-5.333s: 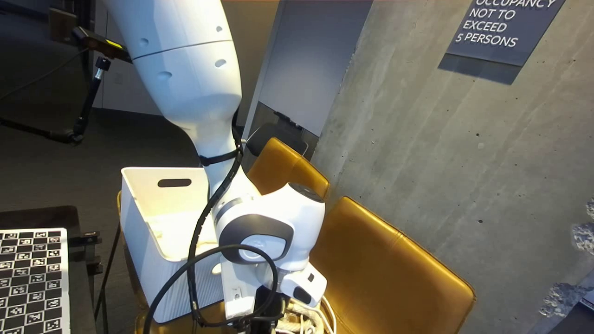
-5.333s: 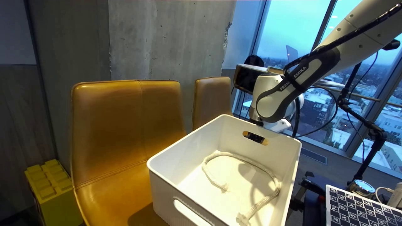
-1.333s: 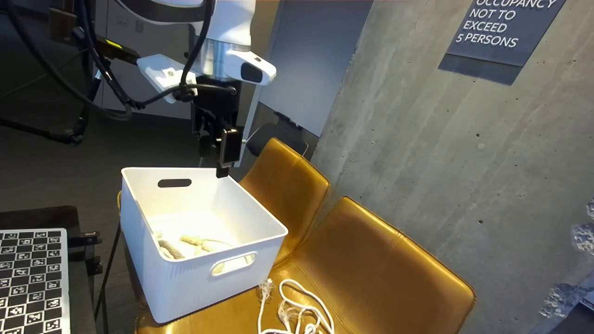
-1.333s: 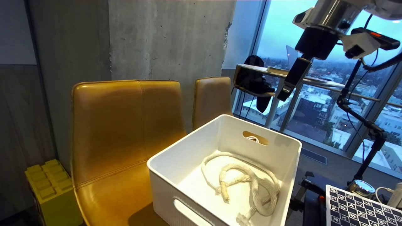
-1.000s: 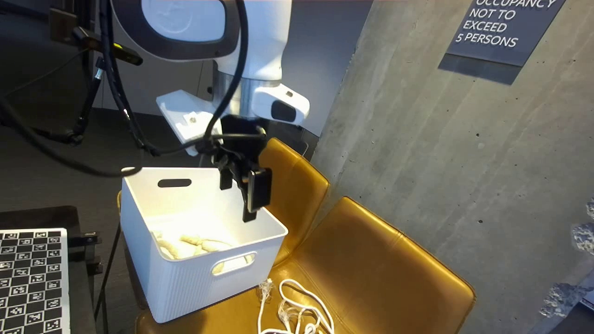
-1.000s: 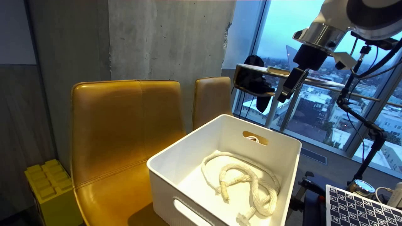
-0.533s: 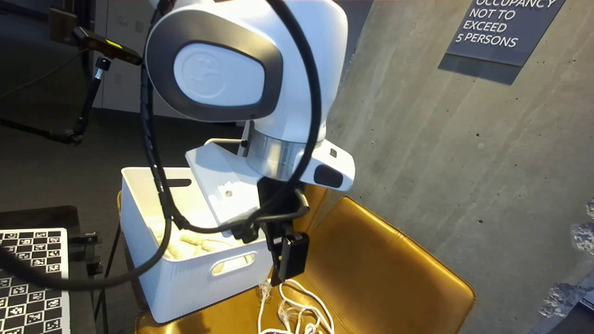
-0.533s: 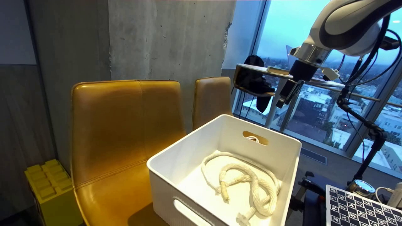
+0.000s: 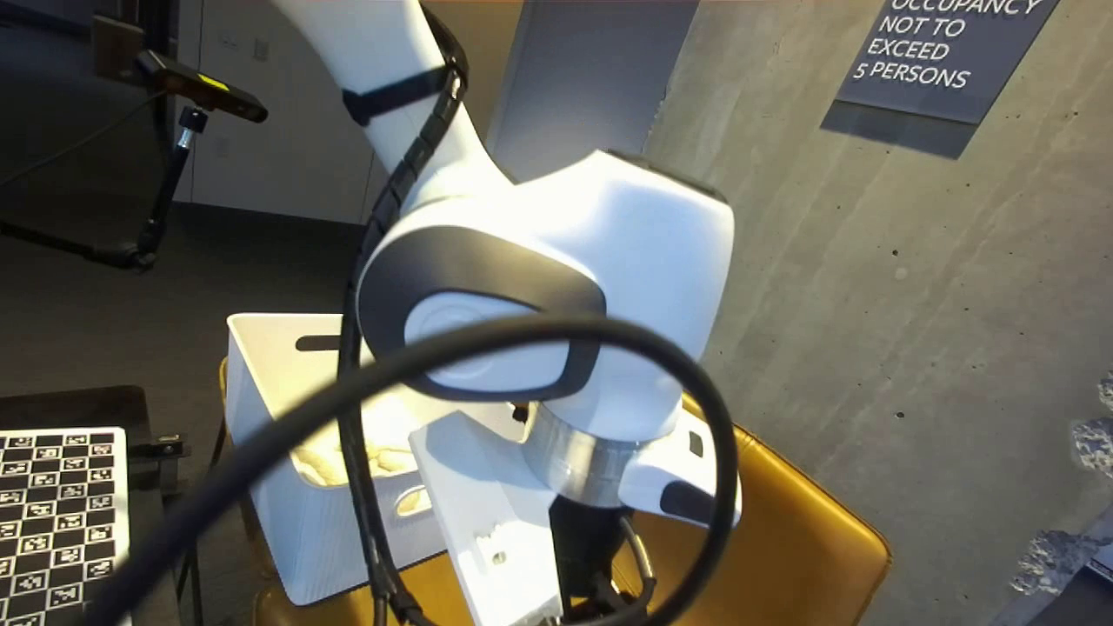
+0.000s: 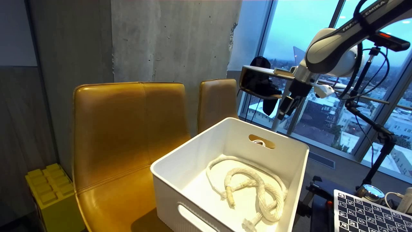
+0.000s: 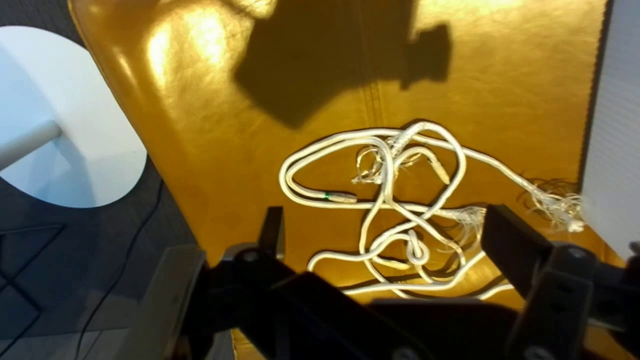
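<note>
In the wrist view my gripper (image 11: 385, 215) stands open above a golden-brown leather chair seat (image 11: 225, 165), nothing between its fingers. Beneath it lies a loose tangle of white cords (image 11: 350, 134) with frayed ends, a small knot (image 11: 417, 257) and a tip with a green band (image 11: 327, 196). In an exterior view the gripper (image 10: 285, 111) hangs beyond the far wall of a white bin (image 10: 170, 199). Inside that bin rest a thick pale rope (image 10: 261, 195) and a thinner one (image 10: 239, 159). Elsewhere the fingers fall below the frame and the arm covers the cords.
The bin's ribbed side (image 11: 615, 125) borders the cords at the right. A checkered board (image 9: 65, 522) sits near the bin, with a camera on a stand (image 9: 204, 87) behind. A concrete wall (image 9: 852, 304) rises past the chairs. A round white base (image 11: 75, 125) stands beside the seat.
Over the last second the arm has lowered and swung from beside the bin to over the cords on the chair. Since the earliest frames the thick rope has come into the bin.
</note>
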{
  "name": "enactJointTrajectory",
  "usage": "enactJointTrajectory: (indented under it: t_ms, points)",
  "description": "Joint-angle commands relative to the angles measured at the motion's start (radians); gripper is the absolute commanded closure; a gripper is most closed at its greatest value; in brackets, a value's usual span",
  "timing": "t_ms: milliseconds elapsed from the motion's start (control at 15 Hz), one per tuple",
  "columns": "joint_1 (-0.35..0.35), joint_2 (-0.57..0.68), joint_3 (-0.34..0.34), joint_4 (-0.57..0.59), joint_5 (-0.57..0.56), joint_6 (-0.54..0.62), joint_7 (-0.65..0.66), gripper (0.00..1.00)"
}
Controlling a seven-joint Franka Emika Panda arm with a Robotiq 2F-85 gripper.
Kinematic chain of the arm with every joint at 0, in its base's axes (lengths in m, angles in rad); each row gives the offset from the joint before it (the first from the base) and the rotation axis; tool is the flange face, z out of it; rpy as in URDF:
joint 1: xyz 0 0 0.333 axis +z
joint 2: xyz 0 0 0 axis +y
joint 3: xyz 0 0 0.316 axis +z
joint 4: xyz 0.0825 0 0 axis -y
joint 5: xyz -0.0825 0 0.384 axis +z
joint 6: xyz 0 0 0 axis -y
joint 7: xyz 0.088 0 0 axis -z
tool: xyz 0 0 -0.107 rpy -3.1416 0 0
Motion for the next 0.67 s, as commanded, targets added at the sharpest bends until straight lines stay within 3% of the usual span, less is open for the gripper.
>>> enactJointTrajectory:
  t_ms: [0, 600]
  points:
    - [-0.059, 0.133, 0.031, 0.094, 0.003, 0.052, -0.010, 0.00]
    - [-0.101, 0.385, 0.068, 0.324, -0.045, 0.077, 0.050, 0.00]
